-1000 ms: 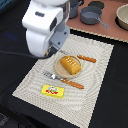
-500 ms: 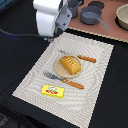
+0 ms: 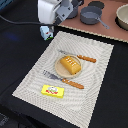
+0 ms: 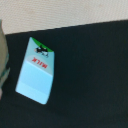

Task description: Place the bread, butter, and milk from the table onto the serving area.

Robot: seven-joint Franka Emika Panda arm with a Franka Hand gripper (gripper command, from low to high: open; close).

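Note:
The milk [image 3: 46, 33] is a small white carton with green-blue markings. It stands on the black table [image 3: 20, 55], just off the far left corner of the serving area [image 3: 95, 95] in the exterior view. My gripper [image 3: 48, 26] hangs right above it, holding nothing, jaws apart. The wrist view shows the milk [image 4: 37, 72] from above, with a finger at the left edge of the picture. The bread [image 3: 70, 65] lies on the round plate [image 3: 59, 70]. The butter [image 3: 53, 90] lies on the mat's near part.
A fork [image 3: 51, 76] and a wooden-handled knife [image 3: 86, 59] [image 3: 74, 84] lie beside the plate. A pinkish-brown board [image 3: 107, 30] with grey pots [image 3: 91, 16] and a bowl [image 3: 122, 15] stands at the exterior view's far right.
My arm has moved from over the mat's far part towards the exterior view's back, and now stands above the milk. Bread and butter have not moved.

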